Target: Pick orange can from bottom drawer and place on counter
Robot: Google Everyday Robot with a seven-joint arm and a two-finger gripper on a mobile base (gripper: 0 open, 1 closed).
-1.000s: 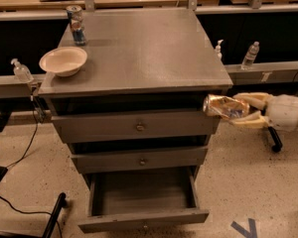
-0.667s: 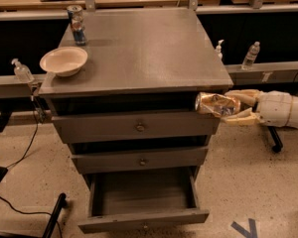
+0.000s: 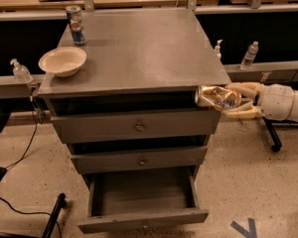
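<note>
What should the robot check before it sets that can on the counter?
1. Grip: ok, the gripper is shut on the orange can.
2. Can over the counter: not ok, it hangs beside the front right corner, not above the top.
3. Landing spot: ok, the bowl and blue can stand at the left.
4. Bottom drawer: ok, open, nothing seen inside.

No legible text, even on the orange can (image 3: 216, 96) in the claw (image 3: 228, 101) beside the counter (image 3: 139, 48)

One end of orange can (image 3: 214, 97) hidden in pincer (image 3: 228, 102) beside counter (image 3: 139, 48)
</note>
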